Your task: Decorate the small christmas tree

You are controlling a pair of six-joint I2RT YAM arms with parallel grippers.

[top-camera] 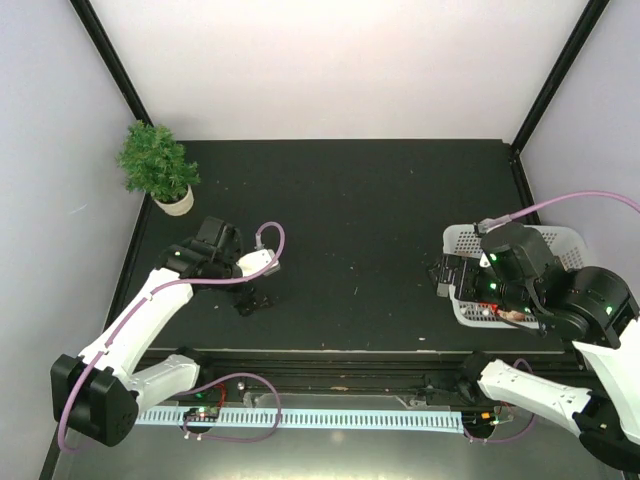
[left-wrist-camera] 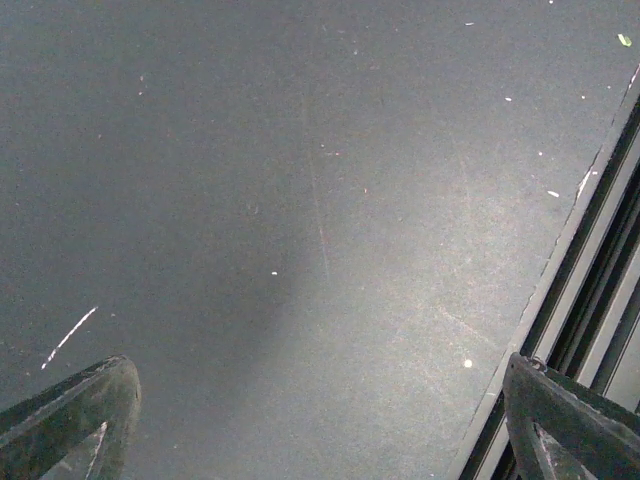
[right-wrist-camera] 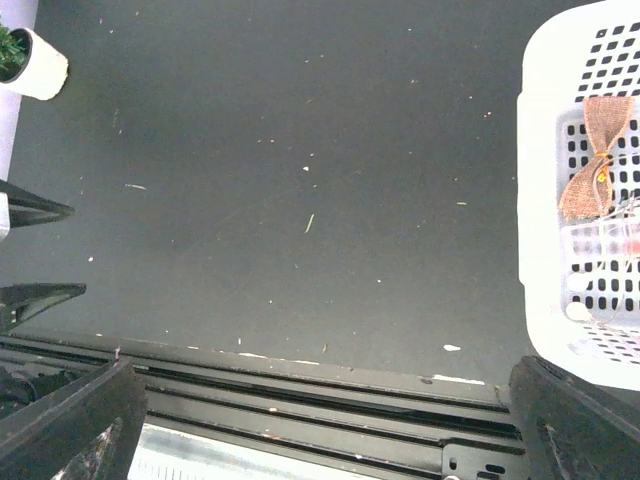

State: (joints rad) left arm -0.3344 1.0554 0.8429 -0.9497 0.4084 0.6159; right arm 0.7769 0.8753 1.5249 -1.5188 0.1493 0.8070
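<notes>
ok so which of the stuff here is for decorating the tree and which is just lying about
For the job: bushy dark-green miniature tree in a cream round pot; white plastic mesh basket; brown burlap bow inside it.
Just lying about: pale specks on the black table mat; white slotted cable strip at the near edge.

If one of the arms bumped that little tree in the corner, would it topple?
Probably, yes: the tree spreads wider than its small white pot, so it looks top-heavy. The round pot might roll once down. The bushy needles would likely bend rather than break.
</notes>
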